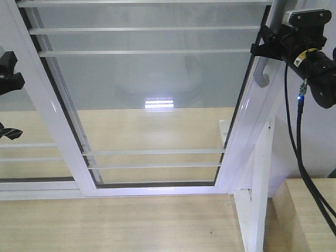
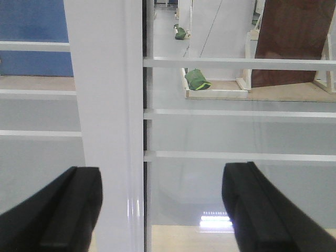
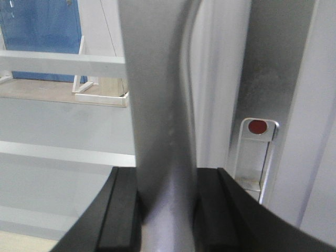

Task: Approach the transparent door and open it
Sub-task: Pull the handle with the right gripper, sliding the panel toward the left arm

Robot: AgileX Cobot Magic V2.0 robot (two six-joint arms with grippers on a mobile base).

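Note:
The transparent door (image 1: 157,94) fills the middle of the front view: clear glass in a white frame with thin white horizontal bars. Its curved silver-grey handle (image 1: 261,73) runs along the right edge. My right gripper (image 1: 269,43) is shut on that handle. In the right wrist view both black fingers (image 3: 123,210) press against the handle (image 3: 163,121). My left gripper (image 2: 163,210) is open and holds nothing. It faces the door's white left upright (image 2: 107,131) and the glass, without touching them that I can see. In the front view it shows only at the left edge (image 1: 9,73).
A second glass panel (image 1: 26,157) with white bars lies left of the door. A white post (image 1: 260,210) and a wooden box (image 1: 310,215) stand at the lower right. A lock plate with a red dot (image 3: 257,127) sits beside the handle. Beyond the glass lies a green bundle (image 2: 197,80).

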